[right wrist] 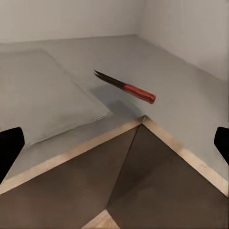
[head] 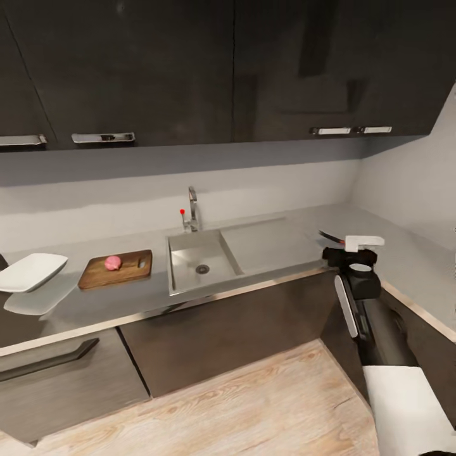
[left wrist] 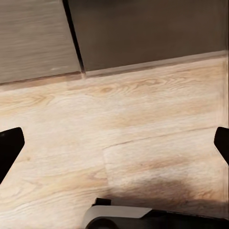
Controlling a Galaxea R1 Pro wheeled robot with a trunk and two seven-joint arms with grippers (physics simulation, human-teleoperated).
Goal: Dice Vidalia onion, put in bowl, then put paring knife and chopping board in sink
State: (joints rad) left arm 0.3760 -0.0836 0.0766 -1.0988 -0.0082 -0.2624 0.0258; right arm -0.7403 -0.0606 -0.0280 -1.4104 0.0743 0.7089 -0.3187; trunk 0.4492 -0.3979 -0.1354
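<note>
Onion (head: pixel 113 263) already on board (head: pixel 116 269); knife (right wrist: pixel 125 87) lies on the surface by the corner, right of the sink (head: pixel 201 259). Right pincer (head: pixel 356 252) spread, short of it. Drop over the red handle, jaws across it, pinch near mid-handle.

No readable text, no labels, brands, numbers or signs on any surface

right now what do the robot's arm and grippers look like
The right arm is a black tube with a white forearm cover and a white side strip, ending in a black wrist with a white block on top. In both wrist views the fingertips are plain black.
</note>
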